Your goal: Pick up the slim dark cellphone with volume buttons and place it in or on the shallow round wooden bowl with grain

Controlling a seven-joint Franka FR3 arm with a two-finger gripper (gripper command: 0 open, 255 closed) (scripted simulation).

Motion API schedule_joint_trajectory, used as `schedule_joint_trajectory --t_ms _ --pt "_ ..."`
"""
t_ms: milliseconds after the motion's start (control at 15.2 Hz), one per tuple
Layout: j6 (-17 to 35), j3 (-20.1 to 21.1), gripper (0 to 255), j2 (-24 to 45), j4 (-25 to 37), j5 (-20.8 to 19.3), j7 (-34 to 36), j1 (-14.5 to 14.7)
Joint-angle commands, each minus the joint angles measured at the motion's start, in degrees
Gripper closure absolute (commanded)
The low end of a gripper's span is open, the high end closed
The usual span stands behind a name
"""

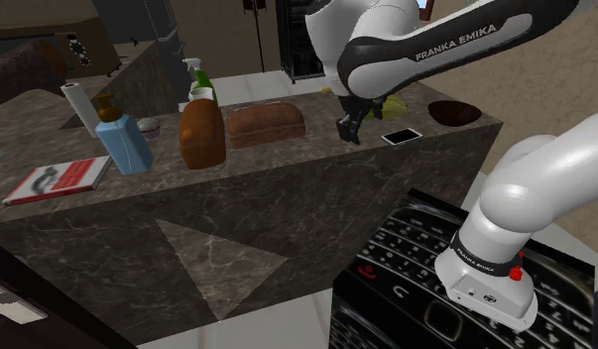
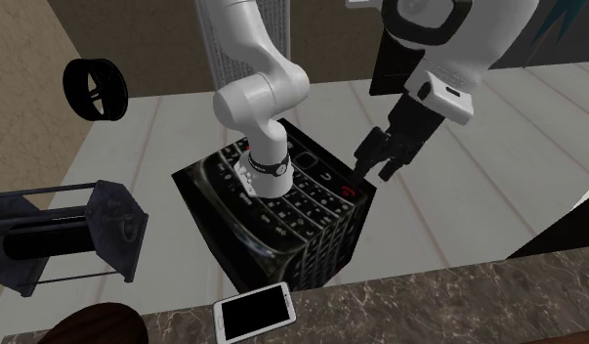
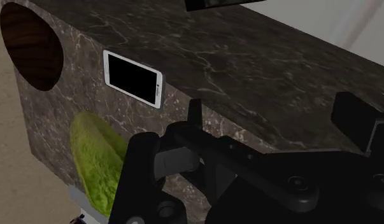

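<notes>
Black against the pale floor, the gripper [image 2: 376, 159] hangs with its jaws parted a fair way and nothing in them. It is up in the air in front of the marble counter's edge, on the stand's side, touching nothing.

Closest below it lies the cellphone [image 3: 134, 78], a slim slab with a white rim and a black screen. It lies flat and face up, close to the counter's edge on the stand's side, toward the end. I can't make out any side buttons from where I stand. Further toward the end corner sits the wooden bowl [image 3: 31, 44], dark brown and shallow, near the phone but not touching it. A green lettuce [image 3: 98, 162] lies at the same end, and a long brown loaf [image 1: 265, 124] rests further along toward the middle.

I'd judge the phone light and stiff, smooth on its glass and likely to slip. Lying flat on stone, it offers very little height to catch. The sensible hold looks to be across its narrow width, on the two long sides about midway along, with the jaws brought right down to the counter before closing. A grip near one end would probably let it tip.
</notes>
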Motion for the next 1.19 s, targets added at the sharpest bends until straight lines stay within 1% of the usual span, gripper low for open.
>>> schedule_joint_trajectory --t_ms 0,198,330,462,594,792,990,1122 --pt "1.5 3.6 0 4.5 -1.1 -4.9 5.0 -1.8" --pt "1.6 8.2 0 11.7 -2.0 -13.0 12.8 -5.0" --pt "0.5 10.7 0 17.3 -2.0 -19.0 18.5 -7.2" --pt "-1.8 12.4 0 23.5 -1.6 -25.4 24.5 -9.1" --pt "-5.3 13.1 0 30.1 -0.8 -31.7 30.4 -10.5" --pt "-12.0 12.1 0 40.1 0.9 -40.5 38.2 -11.4" --pt "-19.3 8.6 0 49.4 3.1 -47.9 44.4 -11.0" --pt "-23.9 5.6 0 54.9 4.8 -52.2 47.6 -10.6"
